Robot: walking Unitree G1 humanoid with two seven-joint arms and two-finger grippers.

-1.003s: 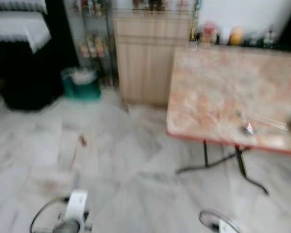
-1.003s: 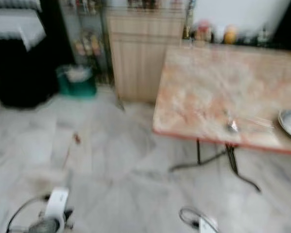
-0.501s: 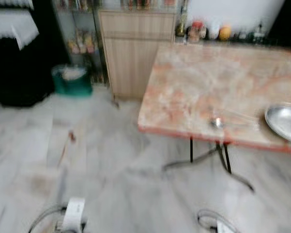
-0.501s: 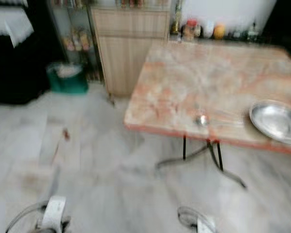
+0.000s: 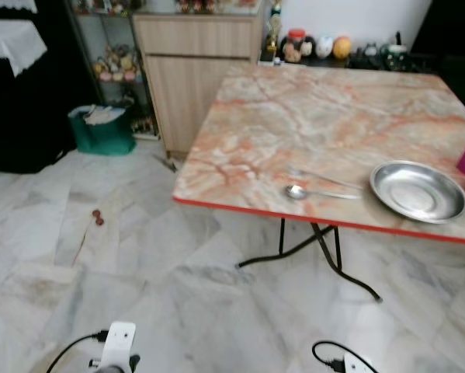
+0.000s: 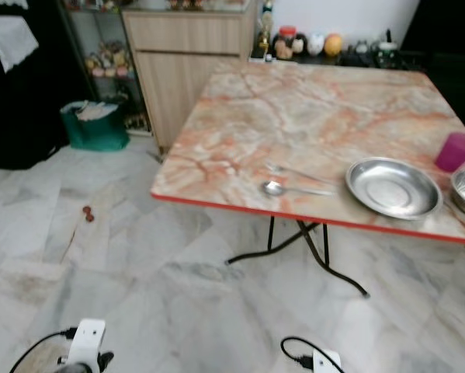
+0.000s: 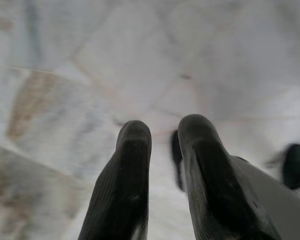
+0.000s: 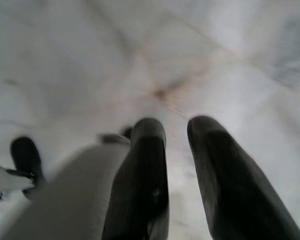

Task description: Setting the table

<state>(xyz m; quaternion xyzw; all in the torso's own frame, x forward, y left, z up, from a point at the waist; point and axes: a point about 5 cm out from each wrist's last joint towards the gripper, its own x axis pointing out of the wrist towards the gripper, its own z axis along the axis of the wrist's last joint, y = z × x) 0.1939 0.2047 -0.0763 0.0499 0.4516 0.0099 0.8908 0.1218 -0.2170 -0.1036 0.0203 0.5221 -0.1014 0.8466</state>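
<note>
On table [image 5: 310, 124]: spoon [image 5: 319, 192] beside plate [image 5: 418, 191] | both grippers [image 7: 162, 131] [image 8: 176, 129] slightly apart, empty

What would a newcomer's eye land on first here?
The marble-patterned table with its red edge dominates, standing on pale tiled floor. Near its front edge lies a spoon, with a round steel plate beside it on the robot's right. A pink cup sits further right.

Even daylight (wrist views blurred)
</note>
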